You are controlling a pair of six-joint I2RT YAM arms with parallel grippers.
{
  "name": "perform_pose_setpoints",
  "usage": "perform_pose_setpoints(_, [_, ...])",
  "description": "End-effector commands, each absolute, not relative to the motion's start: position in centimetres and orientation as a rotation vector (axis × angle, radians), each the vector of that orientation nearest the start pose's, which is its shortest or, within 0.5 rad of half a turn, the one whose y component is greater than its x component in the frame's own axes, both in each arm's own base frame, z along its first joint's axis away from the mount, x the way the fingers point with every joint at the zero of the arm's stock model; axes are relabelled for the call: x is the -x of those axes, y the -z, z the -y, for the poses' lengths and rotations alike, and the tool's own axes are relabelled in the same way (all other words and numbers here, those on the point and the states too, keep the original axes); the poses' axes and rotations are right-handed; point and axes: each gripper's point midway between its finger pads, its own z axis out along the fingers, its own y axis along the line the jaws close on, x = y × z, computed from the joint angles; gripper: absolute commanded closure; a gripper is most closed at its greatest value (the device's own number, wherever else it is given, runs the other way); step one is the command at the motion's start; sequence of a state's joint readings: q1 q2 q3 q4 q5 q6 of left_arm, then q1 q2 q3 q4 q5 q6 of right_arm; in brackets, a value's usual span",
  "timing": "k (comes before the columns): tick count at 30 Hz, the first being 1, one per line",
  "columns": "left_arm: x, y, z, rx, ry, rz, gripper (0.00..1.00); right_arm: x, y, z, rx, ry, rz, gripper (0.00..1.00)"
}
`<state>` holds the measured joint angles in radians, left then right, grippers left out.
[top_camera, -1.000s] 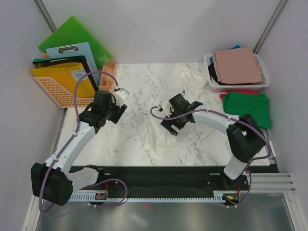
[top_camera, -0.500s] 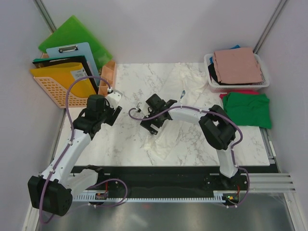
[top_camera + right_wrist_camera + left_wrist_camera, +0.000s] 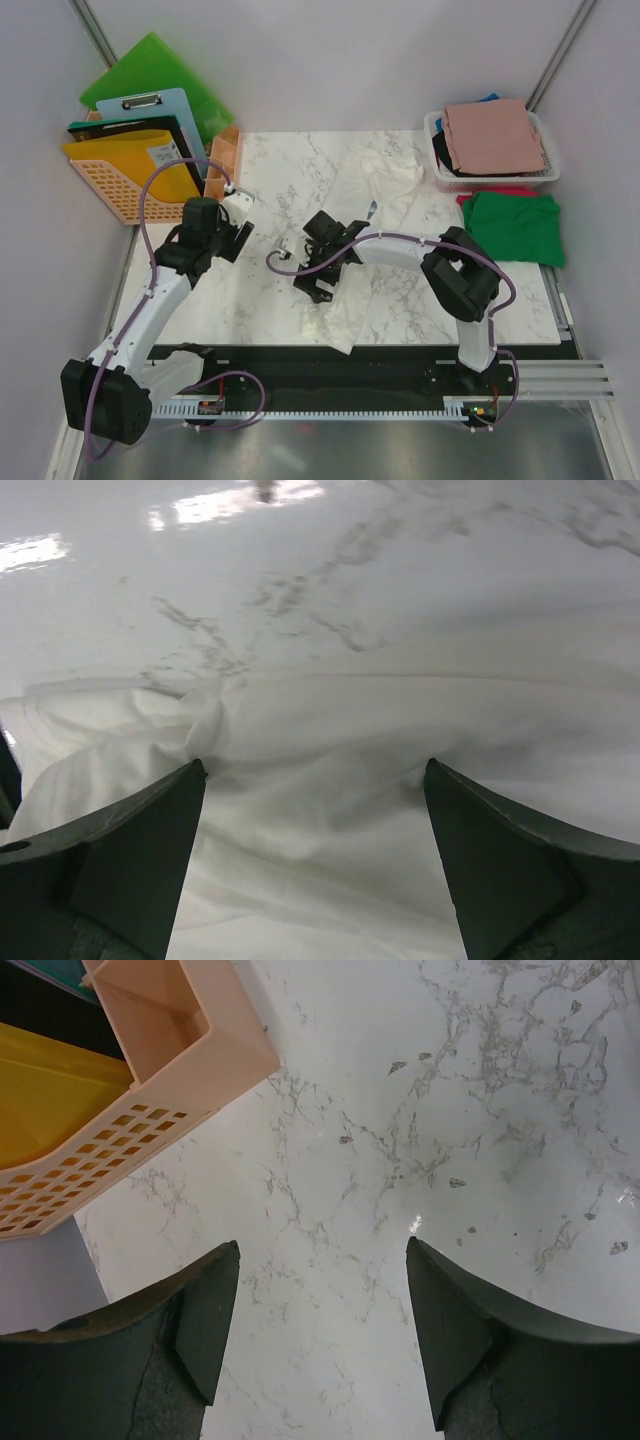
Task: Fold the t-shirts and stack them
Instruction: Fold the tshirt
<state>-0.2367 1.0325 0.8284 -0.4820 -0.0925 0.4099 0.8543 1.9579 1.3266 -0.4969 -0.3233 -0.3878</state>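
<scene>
A cream-white t-shirt (image 3: pixel 352 300) lies crumpled in a diagonal strip across the marble table (image 3: pixel 260 300), bunched at its far end. My right gripper (image 3: pixel 318 268) is low over its left edge. In the right wrist view that gripper (image 3: pixel 315 770) is open, its fingertips (image 3: pixel 190 780) down on the white cloth (image 3: pixel 320 830), which fills the gap between them. My left gripper (image 3: pixel 236 226) hangs open over bare marble, well left of the shirt; the left wrist view shows this gripper (image 3: pixel 322 1248) with nothing in it. A dusty-pink t-shirt (image 3: pixel 492 135) tops the basket pile. A green t-shirt (image 3: pixel 515 226) lies on the right over a red one (image 3: pixel 492 190).
The white mesh basket (image 3: pixel 437 170) stands at the back right corner. At the back left are an orange basket (image 3: pixel 110 185) holding green boards and clipboards (image 3: pixel 150 95), and a peach tray (image 3: pixel 170 1070) close to my left gripper. A black rail (image 3: pixel 330 375) runs along the near edge.
My right gripper has swept left and slightly nearer across the white shirt, down to its left edge; the cloth bunched at the far end and slid nearer. The left gripper shifted slightly left.
</scene>
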Motion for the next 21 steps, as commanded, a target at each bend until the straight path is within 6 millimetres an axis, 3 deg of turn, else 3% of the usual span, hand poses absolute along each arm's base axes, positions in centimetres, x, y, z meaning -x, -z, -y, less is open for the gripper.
perform_pose_setpoints(1, [-31.3,-17.2,4.3,-0.639,-0.174,-2.116,0.25,-17.6,-1.3,-35.2,1.971,-0.747,-2.077,0.02])
perform_pose_setpoints(5, [-31.0,-17.5,3.9,-0.643,-0.203,-2.11,0.25,-13.5,0.2,-35.3,2.17,-0.764,-2.023,0.02])
perform_pose_setpoints(7, [-30.7,-17.6,3.6,-0.655,-0.219,-2.107,0.25,-12.1,0.9,-33.7,2.235,-0.774,-2.049,0.02])
perform_pose_setpoints(11, [-30.5,-17.4,3.5,-0.666,-0.229,-2.107,0.24,-11.2,0.9,-31.1,2.257,-0.734,-2.041,0.02])
perform_pose_setpoints(15, [-30.8,-16.6,3.9,-0.659,-0.196,-2.127,0.25,-11.4,-0.6,-30.6,2.233,-0.702,-1.993,0.02])
perform_pose_setpoints(16, [-30.9,-16.4,4.2,-0.659,-0.178,-2.13,0.25,-11.9,-1.2,-30.7,2.22,-0.664,-1.973,0.02])
perform_pose_setpoints(19, [-31.0,-16.0,4.7,-0.659,-0.146,-2.143,0.25,-14.5,-7.0,-33.0,2.099,-0.598,-1.803,0.02])
perform_pose_setpoints(20, [-31.1,-16.1,4.6,-0.654,-0.147,-2.142,0.25,-15.3,-10.3,-33.7,2.033,-0.585,-1.718,0.02])
perform_pose_setpoints(21, [-31.1,-16.0,4.6,-0.657,-0.149,-2.143,0.24,-15.9,-12.4,-34.2,1.99,-0.563,-1.668,0.02])
